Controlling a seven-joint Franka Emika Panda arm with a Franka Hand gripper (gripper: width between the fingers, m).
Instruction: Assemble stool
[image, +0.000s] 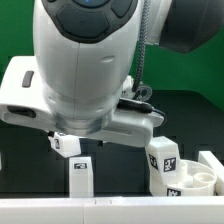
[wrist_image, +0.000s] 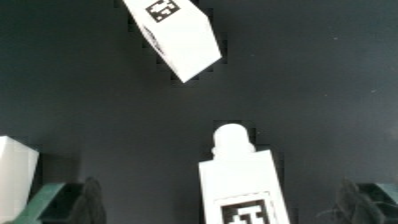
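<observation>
In the wrist view a white stool leg with a rounded peg end and a square tag lies on the dark table between my gripper's two dark fingers. The jaws are wide open, with a gap on each side of the leg. A second tagged leg lies tilted farther off. In the exterior view the leg sits just under the arm's big white body, which hides the gripper. Another tagged leg lies behind it. The round seat sits at the exterior view's right, a leg standing upright on it.
A white part shows at the edge of the wrist view, close to one finger. A white flat piece lies at the exterior view's left, and a white rail at the far right. A pale table edge runs along the front.
</observation>
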